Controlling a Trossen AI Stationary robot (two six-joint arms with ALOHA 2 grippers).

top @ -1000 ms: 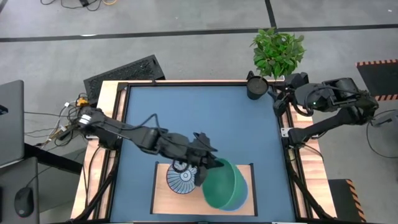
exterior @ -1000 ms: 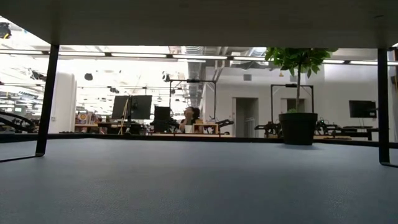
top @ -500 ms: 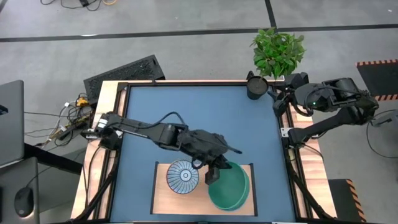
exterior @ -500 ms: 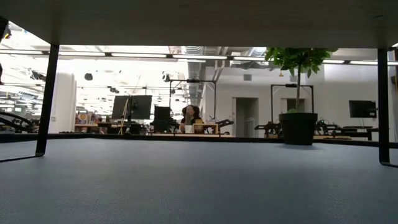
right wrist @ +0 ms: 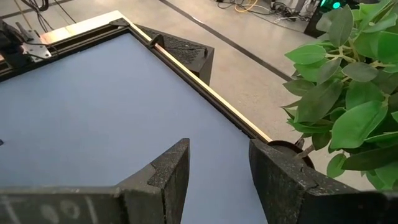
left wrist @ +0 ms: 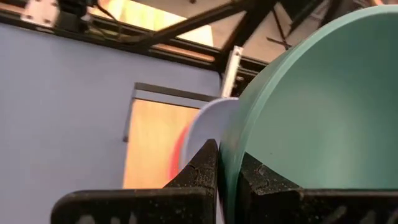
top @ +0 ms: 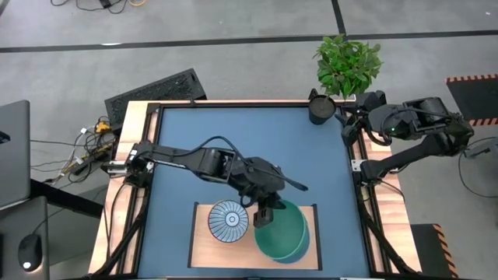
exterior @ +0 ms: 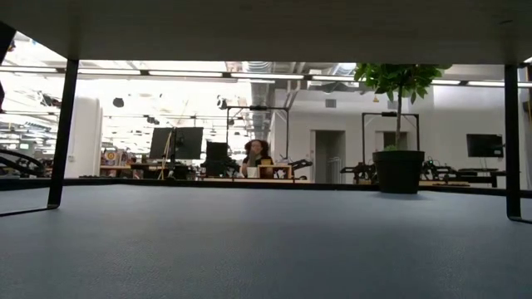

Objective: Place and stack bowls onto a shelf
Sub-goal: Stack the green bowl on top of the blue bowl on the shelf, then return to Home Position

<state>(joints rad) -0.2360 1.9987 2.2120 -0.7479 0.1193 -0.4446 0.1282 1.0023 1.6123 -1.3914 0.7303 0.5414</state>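
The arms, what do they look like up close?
Both arms are dark, jointed tubes. The left arm trails a thin black cable; the right arm shows a small green light. Each gripper has two blocky black fingers with a rough, grainy surface.

I've got the left arm stretched across the table toward the near edge, wrist pitched down, left gripper [top: 265,218] with both fingers [left wrist: 200,169] pinched tight on a thin rim. Right arm folded at the far right corner, right gripper [right wrist: 217,163] fingers spread apart.
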